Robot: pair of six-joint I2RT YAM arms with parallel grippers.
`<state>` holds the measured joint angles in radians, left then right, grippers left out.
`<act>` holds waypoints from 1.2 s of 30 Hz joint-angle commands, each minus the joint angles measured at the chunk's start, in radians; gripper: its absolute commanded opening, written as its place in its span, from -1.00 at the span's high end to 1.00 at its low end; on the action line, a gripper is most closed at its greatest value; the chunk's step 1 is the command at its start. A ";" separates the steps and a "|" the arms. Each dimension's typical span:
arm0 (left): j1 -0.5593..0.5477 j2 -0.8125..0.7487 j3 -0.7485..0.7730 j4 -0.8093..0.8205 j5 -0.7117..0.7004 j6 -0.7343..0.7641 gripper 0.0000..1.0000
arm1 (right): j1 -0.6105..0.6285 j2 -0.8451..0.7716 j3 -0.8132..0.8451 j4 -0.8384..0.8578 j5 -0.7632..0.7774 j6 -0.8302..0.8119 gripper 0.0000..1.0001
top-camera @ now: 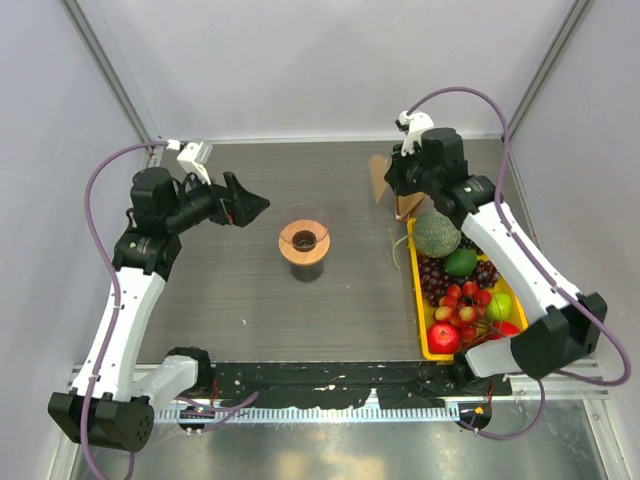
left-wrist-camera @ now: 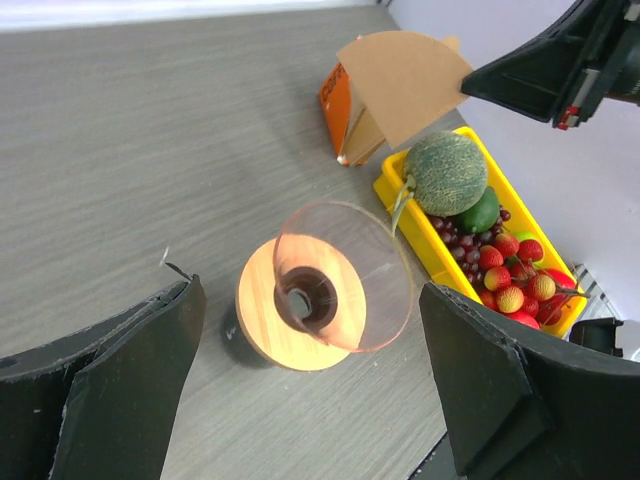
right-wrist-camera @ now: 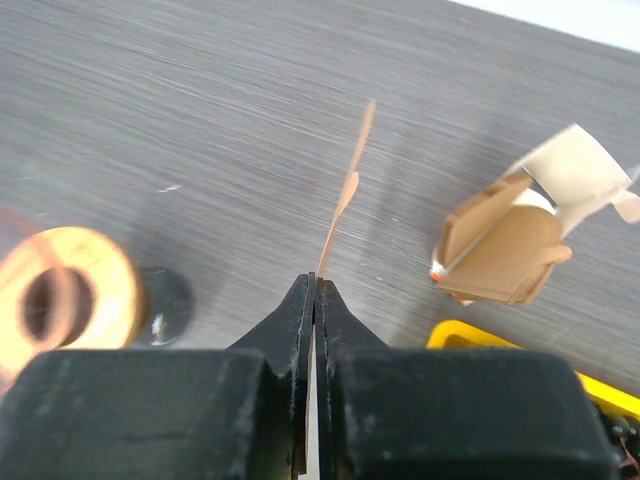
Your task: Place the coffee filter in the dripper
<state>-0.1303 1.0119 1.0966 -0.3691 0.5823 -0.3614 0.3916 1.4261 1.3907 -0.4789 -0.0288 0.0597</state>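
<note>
- One coffee filter point(left-wrist-camera: 410, 85) is pinched edge-on by the fully closed right gripper point(right-wrist-camera: 312, 290).
- One dripper point(top-camera: 304, 240) is set upright, untouched.
- Left gripper point(top-camera: 252, 205) is spread wide, nothing held, aimed at the dripper.

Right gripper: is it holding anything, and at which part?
The right gripper holds the coffee filter, its fingers shut on the paper's edge. The left gripper is open, holding nothing.

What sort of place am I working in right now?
Probably a lab test cell, not a kitchen: plain pale panel walls enclose a dark wood-grain tabletop, with staged props, a yellow fruit tray and a clear glass cone dripper.
</note>
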 commanded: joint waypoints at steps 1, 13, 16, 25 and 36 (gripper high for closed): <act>0.001 -0.012 0.100 0.022 0.112 0.099 -0.98 | 0.006 -0.134 0.014 0.051 -0.250 -0.032 0.90; -0.119 -0.038 0.244 -0.306 0.287 0.663 -0.98 | 0.009 -0.319 0.057 -0.252 -0.702 -0.469 0.90; -0.242 -0.052 0.224 -0.338 0.225 0.745 -0.98 | 0.033 -0.320 0.082 -0.342 -0.758 -0.553 0.90; -0.496 0.023 0.238 -0.337 0.071 0.788 -0.88 | 0.223 -0.348 0.071 -0.458 -0.737 -0.638 0.90; -0.545 0.080 0.207 -0.202 0.252 0.593 -0.47 | 0.311 -0.389 -0.021 -0.293 -0.692 -0.512 0.90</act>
<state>-0.6682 1.0821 1.2991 -0.6697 0.7296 0.3176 0.6811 1.0435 1.4006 -0.8738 -0.7345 -0.5064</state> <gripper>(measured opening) 0.787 0.057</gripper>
